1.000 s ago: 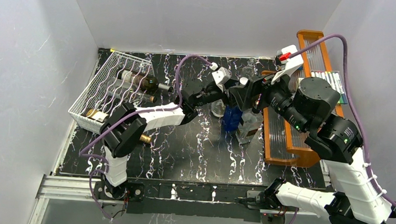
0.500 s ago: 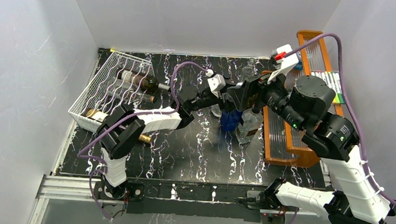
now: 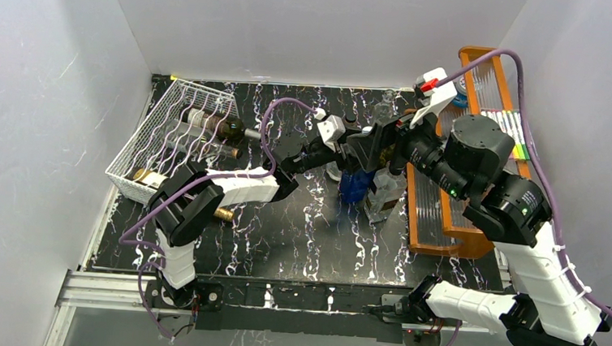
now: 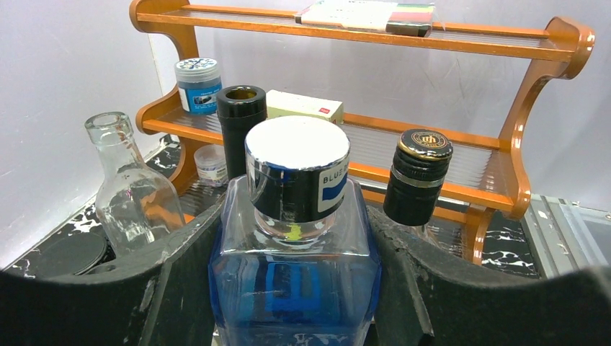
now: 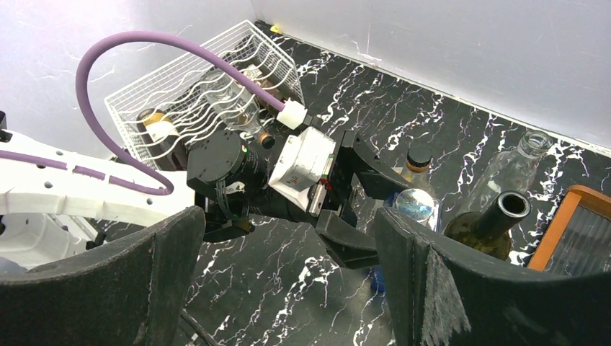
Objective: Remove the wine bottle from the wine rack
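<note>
The white wire wine rack (image 3: 177, 135) stands at the far left and holds several wine bottles lying down, one a dark bottle (image 3: 221, 125); it also shows in the right wrist view (image 5: 202, 94). My left gripper (image 4: 295, 238) is open, its fingers close along both sides of a square blue bottle (image 4: 295, 288) that stands on the table mid-right (image 3: 356, 185). My right gripper (image 5: 288, 274) is open and empty, held high above the left gripper and the standing bottles.
An orange wooden shelf (image 3: 446, 223) stands at the right. In front of it stand a clear glass bottle (image 4: 126, 194), an open dark bottle (image 4: 241, 122) and a black-capped bottle (image 4: 418, 176). Another bottle (image 3: 222, 214) lies partly hidden under the left arm.
My left wrist has drawn back a little to the left while the blue bottle stayed in place. My right arm has shifted slightly left.
</note>
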`<state>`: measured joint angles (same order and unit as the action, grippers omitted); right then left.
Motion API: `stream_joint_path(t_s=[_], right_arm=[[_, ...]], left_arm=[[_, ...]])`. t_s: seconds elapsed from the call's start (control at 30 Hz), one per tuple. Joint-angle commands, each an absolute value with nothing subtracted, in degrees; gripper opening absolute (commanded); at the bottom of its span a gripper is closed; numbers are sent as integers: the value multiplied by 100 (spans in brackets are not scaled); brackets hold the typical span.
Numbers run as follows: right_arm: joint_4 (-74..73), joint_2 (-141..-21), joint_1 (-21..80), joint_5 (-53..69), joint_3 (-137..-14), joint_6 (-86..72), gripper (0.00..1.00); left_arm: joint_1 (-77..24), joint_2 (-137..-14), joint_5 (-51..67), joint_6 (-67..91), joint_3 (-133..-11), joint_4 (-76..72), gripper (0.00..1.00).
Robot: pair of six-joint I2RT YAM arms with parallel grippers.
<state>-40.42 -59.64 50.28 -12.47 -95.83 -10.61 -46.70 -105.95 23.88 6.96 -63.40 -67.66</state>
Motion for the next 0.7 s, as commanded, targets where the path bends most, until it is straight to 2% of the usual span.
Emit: stream_joint_path(t_s=[0.0,0.03,0.1,0.2,0.3,0.67], right_arm=[[-3765,-5915,5040,-1240,-9618,-1112,98],[-3766,-5921,5040,-1247,-9616,-1104,98],[-3768,-5946,5043,-1250,-9638,-1099,98],[-3788,-5968,5040,-1242,-9654,-1095,98],[-3797,-5976,5045,-1240,-9650,-1107,98],[-3731,-6046,5041,-1124,-9644,-1009,98]], left_arm=[[-4689,-10125,2348,535,-6370,-7286,60],[-4693,-10133,2369,536,-6372,-7280,62],[-4691,-10144,2381,551,-6374,-7254,76],[-4688,-10153,2380,552,-6381,-7215,83],[-4690,-10098,2375,507,-6396,-7131,98],[-4685,-9491,2503,510,-6303,-6496,98]])
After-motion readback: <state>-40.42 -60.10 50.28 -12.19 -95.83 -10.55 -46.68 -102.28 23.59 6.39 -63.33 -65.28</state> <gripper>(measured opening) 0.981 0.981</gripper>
